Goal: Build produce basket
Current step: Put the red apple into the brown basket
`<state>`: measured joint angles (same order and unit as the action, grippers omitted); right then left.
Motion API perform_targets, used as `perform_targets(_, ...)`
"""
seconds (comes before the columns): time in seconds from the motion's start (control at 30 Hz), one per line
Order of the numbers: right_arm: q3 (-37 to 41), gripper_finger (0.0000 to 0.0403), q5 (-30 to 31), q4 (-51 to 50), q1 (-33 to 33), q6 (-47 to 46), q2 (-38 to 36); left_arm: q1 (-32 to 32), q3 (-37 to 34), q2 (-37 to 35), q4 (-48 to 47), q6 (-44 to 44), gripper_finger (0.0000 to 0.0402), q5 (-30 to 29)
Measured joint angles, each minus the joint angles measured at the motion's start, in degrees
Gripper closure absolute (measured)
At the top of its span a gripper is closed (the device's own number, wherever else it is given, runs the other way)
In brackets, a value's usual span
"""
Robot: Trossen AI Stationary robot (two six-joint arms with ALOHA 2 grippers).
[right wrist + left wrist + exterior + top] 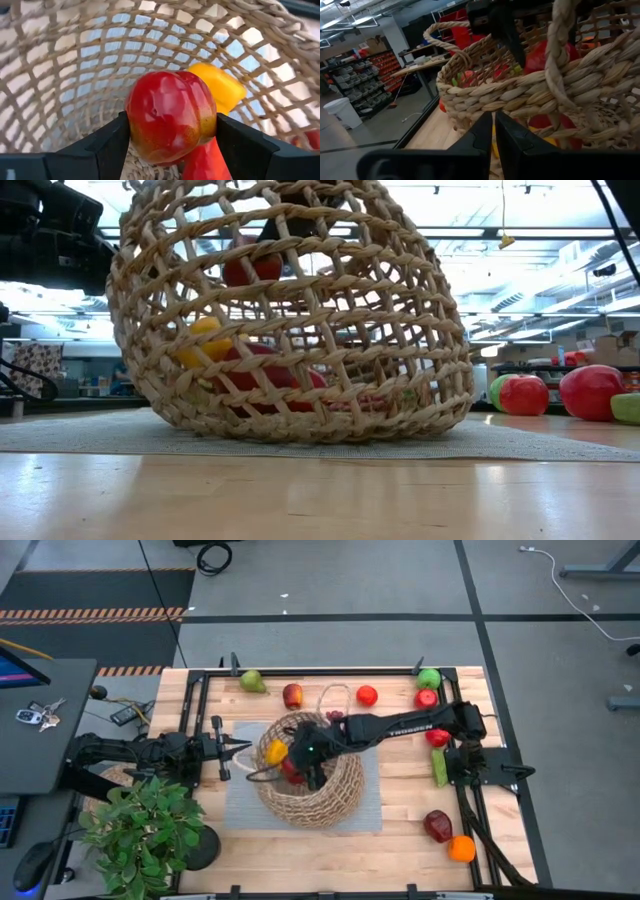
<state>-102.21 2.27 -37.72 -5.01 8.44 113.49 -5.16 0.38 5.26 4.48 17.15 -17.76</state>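
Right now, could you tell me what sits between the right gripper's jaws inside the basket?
A red apple, clamped on both sides by the right gripper, high in the basket; the right wrist view shows it.

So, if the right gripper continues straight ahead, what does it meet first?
Probably the yellow toy pepper just beyond its held red apple, then the round tan wicker basket's wall; depth is unclear.

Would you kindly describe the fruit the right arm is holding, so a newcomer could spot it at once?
Find the wicker basket on the grey mat mid-table; the right tool reaches inside it. Between its fingers sits a red apple with a yellowish blush. Unlike the yellow pepper behind it, it is round, red and held off the basket floor.
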Motion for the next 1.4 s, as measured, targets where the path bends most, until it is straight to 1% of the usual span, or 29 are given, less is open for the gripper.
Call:
perform_targets(0.07, 0.0, 0.0122, 0.9, -0.1, -0.5, 1.1, 0.0, 0.0, 0.0, 0.0, 0.0, 0.0, 0.0374, 0.0)
perform_targets(0.13, 0.0, 0.0122, 0.3, -0.2, -0.8, 1.8, 0.0, 0.0, 0.0, 0.0, 0.0, 0.0, 0.0371, 0.0)
perform_targets(0.2, 0.0, 0.0122, -2.0, -0.3, -0.9, 1.8, 0.0, 0.0, 0.0, 0.0, 0.0, 0.0, 0.0369, 0.0)
perform_targets(0.33, 0.0, 0.0122, -9.9, -0.8, -0.9, 0.4, 0.0, 0.0, 0.0, 0.0, 0.0, 0.0, 0.0366, 0.0)
perform_targets(0.4, 0.0, 0.0122, -11.4, -1.0, -0.9, 0.4, 0.0, 0.0, 0.0, 0.0, 0.0, 0.0, 0.0366, 0.0)
perform_targets(0.6, 0.0, 0.0122, -10.6, -3.9, -0.9, 0.5, 0.9, 0.0, 0.0, 0.0, 0.0, 0.0, 0.0372, 0.0)
perform_targets(0.73, 0.0, 0.0122, -9.4, -6.3, -0.2, 0.4, 3.5, 0.0, 0.0, 0.0, 0.2, 0.0, 0.0369, 0.0)
perform_targets(0.87, -0.3, 0.0122, -9.3, -5.0, 0.3, 0.6, 5.3, 0.0, 0.0, 0.2, 0.6, 0.0, 0.0366, 0.0)
perform_targets(1.0, -0.4, 0.0122, -6.1, -4.5, 0.4, 0.7, 5.9, 0.0, 0.0, 0.8, 0.8, 0.0, 0.0369, 0.0)
perform_targets(1.17, -0.2, 0.0122, -4.6, -4.1, 0.9, -0.7, 5.7, 0.0, 0.0, 1.1, 0.8, 0.0, 0.0374, 0.0)
perform_targets(1.27, -0.1, 0.0110, -3.6, -3.6, 1.3, -2.7, 5.8, 0.0, 0.0, 1.1, 0.8, 0.0, 0.0373, 0.0)
perform_targets(1.4, 0.0, 0.0074, -3.6, -4.3, 1.5, -3.8, 5.8, 0.0, 0.0, 1.1, 0.8, 0.0, 0.0368, 0.0)
